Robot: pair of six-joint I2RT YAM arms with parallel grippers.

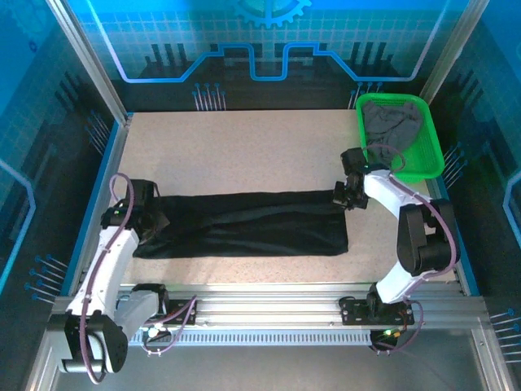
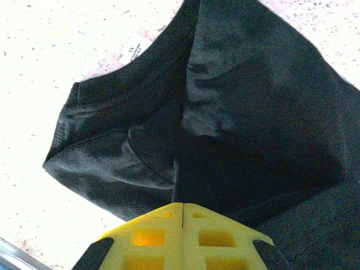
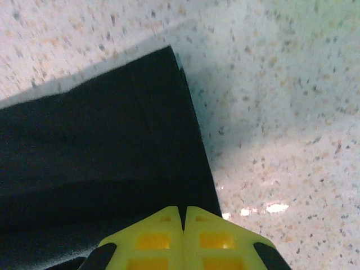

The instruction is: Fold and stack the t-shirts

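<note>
Across the table [image 1: 244, 147] stretches the black t-shirt [image 1: 252, 224], folded into a long band. The dark grey t-shirt [image 1: 391, 122] sits bunched in the green basket [image 1: 431, 155] at the far right. The left claw [image 2: 183, 209] and right claw [image 3: 183, 212], fingers pressed together, hover empty over the band's opposite ends.

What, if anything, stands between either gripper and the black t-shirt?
Nothing visible. The left gripper is shut and empty above the black t-shirt at its collar end, and the right gripper is shut and empty above its other end. The dark grey t-shirt lies apart in the green basket at the far right corner.
</note>
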